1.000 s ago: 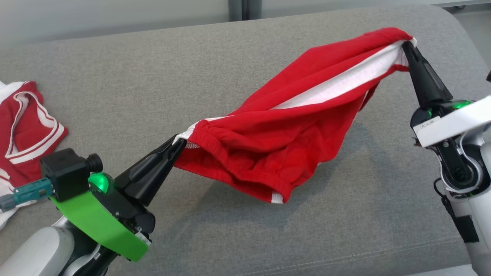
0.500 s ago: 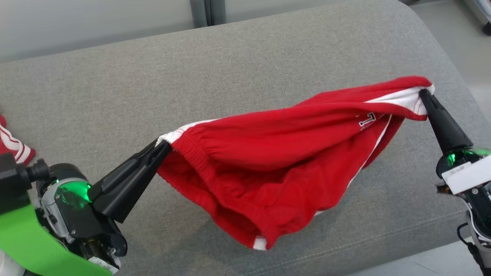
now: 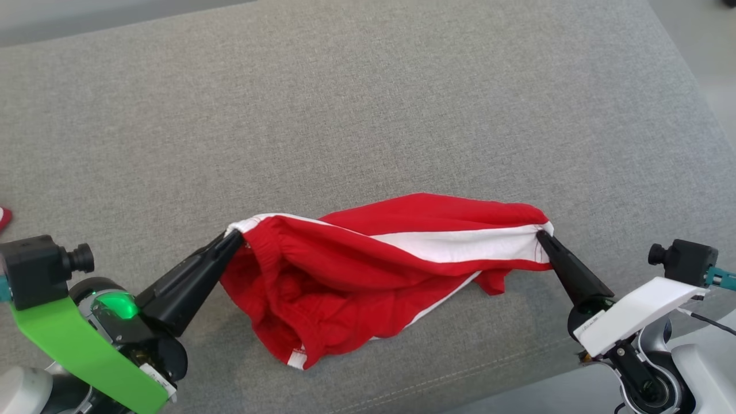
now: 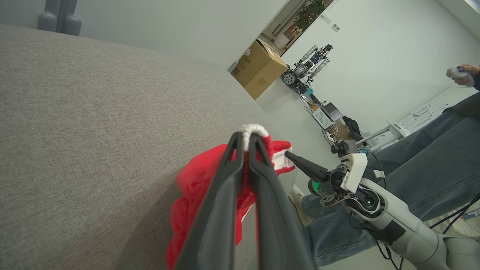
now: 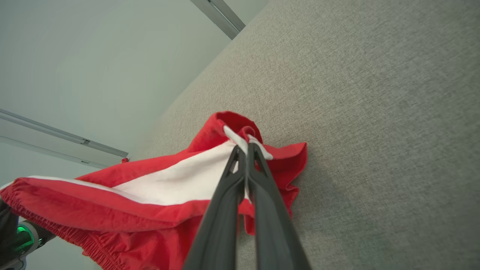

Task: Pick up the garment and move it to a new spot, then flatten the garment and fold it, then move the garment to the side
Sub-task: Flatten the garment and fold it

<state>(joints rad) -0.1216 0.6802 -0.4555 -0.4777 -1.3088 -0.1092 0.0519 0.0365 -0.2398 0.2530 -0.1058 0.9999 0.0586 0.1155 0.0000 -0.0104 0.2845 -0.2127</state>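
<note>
A red cloth garment (image 3: 356, 270) with a broad white side stripe and a gathered elastic waistband is stretched between the two grippers in the lower middle of the head view, over a grey woven upholstered surface (image 3: 368, 103). At the lower left, the left gripper (image 3: 234, 237) has its two long dark fingers pinched together on the white-edged waistband end. In the left wrist view, a fold of white cloth bulges out past the closed tips. At the lower right, the right gripper (image 3: 540, 233) is clamped tight on the opposite end, where the white stripe meets the red hem. The garment's upper edge runs almost level between the two tips. Its loose red bulk sags below and towards the left, ending in a corner with a small white patch low over the grey surface; whether that corner touches cannot be told. At the right of the left wrist view stands a person in blue jeans (image 4: 431, 150), and a brown cardboard box (image 4: 258, 69) sits in the upper middle.
</note>
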